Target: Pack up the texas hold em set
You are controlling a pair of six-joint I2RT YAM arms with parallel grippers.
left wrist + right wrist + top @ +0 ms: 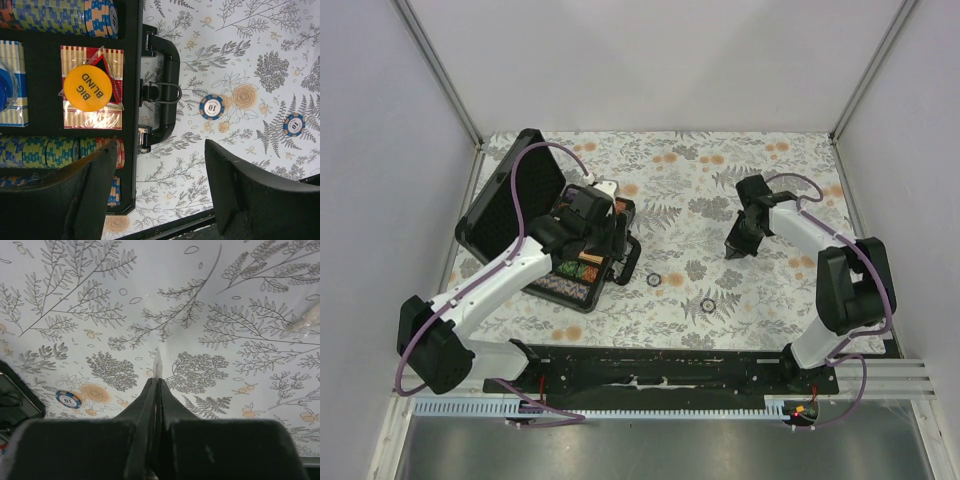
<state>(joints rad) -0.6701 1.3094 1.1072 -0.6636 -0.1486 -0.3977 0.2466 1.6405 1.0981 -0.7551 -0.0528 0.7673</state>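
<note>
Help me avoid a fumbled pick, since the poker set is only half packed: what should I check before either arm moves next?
1. Case open for loading: ok, lid tilted back.
2. Left gripper ready: ok, open, nothing between its fingers.
3. All chips packed: not ok, the chip nearer the case and the chip farther right lie on the table.
4. Right gripper ready to pick: not ok, shut, away from both chips.
5. Right gripper empty: cannot tell, a thin pale sliver shows at its tips.
6. Free slot for chips: cannot tell, only part of the inside shows.
</note>
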